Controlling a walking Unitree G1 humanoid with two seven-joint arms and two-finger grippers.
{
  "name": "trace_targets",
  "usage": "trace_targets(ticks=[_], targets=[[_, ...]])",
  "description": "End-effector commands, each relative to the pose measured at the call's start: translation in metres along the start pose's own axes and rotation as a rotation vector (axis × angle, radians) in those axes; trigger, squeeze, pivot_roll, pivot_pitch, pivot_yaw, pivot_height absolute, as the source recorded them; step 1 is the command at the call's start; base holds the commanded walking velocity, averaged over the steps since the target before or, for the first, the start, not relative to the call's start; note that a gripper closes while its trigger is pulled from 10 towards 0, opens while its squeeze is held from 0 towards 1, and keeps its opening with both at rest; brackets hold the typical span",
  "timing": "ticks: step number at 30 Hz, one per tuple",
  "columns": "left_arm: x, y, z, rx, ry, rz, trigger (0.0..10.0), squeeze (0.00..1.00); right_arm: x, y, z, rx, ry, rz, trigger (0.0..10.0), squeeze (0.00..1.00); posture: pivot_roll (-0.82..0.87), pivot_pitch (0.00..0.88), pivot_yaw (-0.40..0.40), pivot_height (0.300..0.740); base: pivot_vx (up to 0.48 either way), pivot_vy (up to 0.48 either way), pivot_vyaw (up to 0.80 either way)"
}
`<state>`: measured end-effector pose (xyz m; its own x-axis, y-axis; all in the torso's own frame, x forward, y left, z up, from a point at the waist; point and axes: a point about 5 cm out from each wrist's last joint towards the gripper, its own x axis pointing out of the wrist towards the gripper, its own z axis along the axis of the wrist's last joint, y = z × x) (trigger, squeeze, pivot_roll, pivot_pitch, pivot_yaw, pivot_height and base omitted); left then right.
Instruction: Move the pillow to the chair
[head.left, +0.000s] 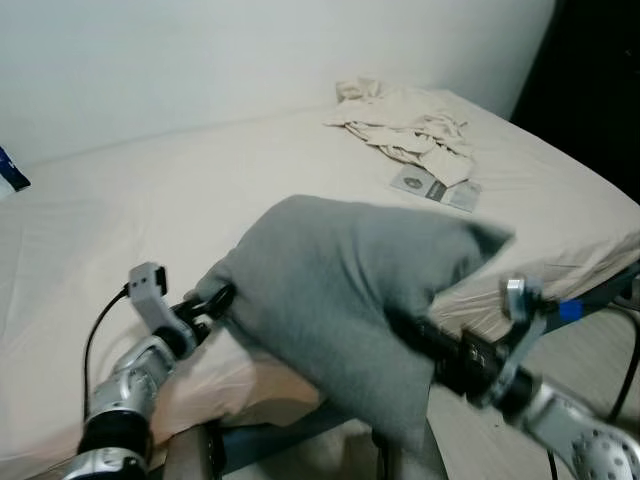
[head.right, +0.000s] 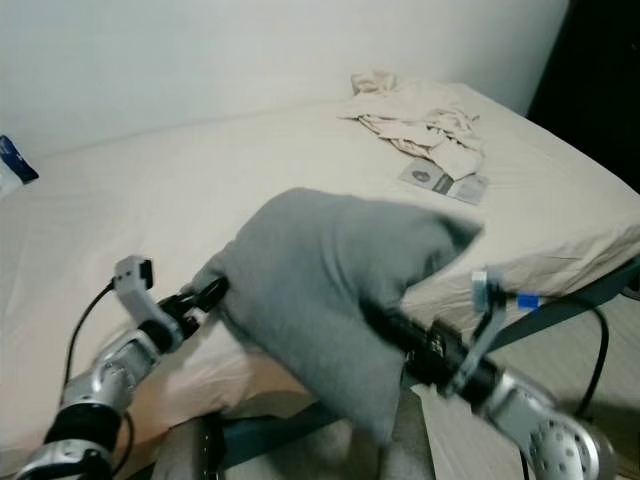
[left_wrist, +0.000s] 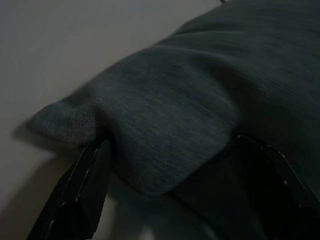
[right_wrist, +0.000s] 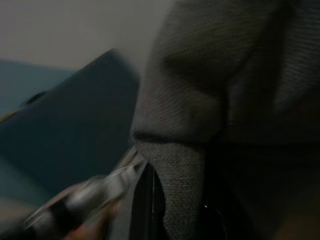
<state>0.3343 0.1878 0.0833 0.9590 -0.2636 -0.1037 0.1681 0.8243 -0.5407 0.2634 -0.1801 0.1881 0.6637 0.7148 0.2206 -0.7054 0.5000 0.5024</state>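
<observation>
A grey pillow (head.left: 350, 290) is held up over the near edge of the bed (head.left: 150, 210), between my two arms. My left gripper (head.left: 212, 300) is open at the pillow's left corner. In the left wrist view the grey fabric (left_wrist: 165, 125) bulges between the two black fingers (left_wrist: 75, 195). My right gripper (head.left: 420, 338) reaches in from the right and is shut on the pillow's lower right side, its tips buried under the cloth. The right wrist view is blurred, with one finger (right_wrist: 147, 200) pressed against the pillow fabric (right_wrist: 225, 100).
The bed has a beige sheet and stands against a white wall. A crumpled beige cloth (head.left: 405, 120) and a flat printed packet (head.left: 435, 187) lie at its far right. A blue object (head.left: 10, 172) sits at the left edge. The blue bed frame (head.left: 600, 290) and floor lie lower right.
</observation>
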Motion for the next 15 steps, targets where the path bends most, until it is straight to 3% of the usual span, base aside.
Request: trace_targets(ticks=[1, 3, 5, 6, 8, 13, 14, 15], targets=[[0.008, -0.008, -0.003, 0.033, -0.008, 0.027, 10.0, 0.00, 0.010, -0.010, 0.017, -0.048, -0.077, -0.090, 0.0, 0.00, -0.06, 0.102, 0.016, 0.527, 0.000, 0.000, 0.00], [0.010, -0.008, -0.003, 0.028, -0.017, 0.051, 10.0, 0.00, 0.016, -0.006, 0.023, -0.038, -0.097, -0.047, 0.0, 0.00, -0.06, 0.101, 0.013, 0.527, 0.000, 0.000, 0.00], [0.011, -0.004, -0.001, 0.011, -0.038, 0.096, 10.0, 0.00, 0.025, 0.015, 0.026, -0.012, -0.096, 0.127, 0.0, 0.00, -0.06, 0.100, 0.008, 0.527, 0.000, 0.000, 0.00], [0.011, -0.004, -0.001, 0.011, -0.038, 0.096, 10.0, 0.00, 0.025, 0.015, 0.026, -0.012, -0.096, 0.127, 0.0, 0.00, -0.06, 0.100, 0.008, 0.527, 0.000, 0.000, 0.00], [0.011, -0.002, 0.004, -0.047, -0.070, 0.105, 10.0, 0.00, 0.031, 0.046, 0.028, 0.043, -0.101, 0.347, 0.0, 0.00, -0.05, 0.098, 0.003, 0.527, 0.000, 0.000, 0.00], [0.012, -0.006, 0.008, -0.137, -0.083, 0.048, 10.0, 0.00, 0.033, 0.064, 0.036, 0.076, -0.144, 0.478, 0.0, 0.00, -0.05, 0.097, 0.001, 0.527, 0.000, 0.000, 0.00], [0.012, -0.012, 0.005, -0.209, -0.058, -0.036, 10.0, 0.00, 0.029, 0.065, 0.036, 0.104, -0.146, 0.501, 0.0, 0.00, -0.06, 0.094, 0.000, 0.527, 0.000, 0.000, 0.00], [0.012, -0.012, 0.005, -0.209, -0.058, -0.036, 10.0, 0.00, 0.029, 0.065, 0.036, 0.104, -0.146, 0.501, 0.0, 0.00, -0.06, 0.094, 0.000, 0.527, 0.000, 0.000, 0.00]])
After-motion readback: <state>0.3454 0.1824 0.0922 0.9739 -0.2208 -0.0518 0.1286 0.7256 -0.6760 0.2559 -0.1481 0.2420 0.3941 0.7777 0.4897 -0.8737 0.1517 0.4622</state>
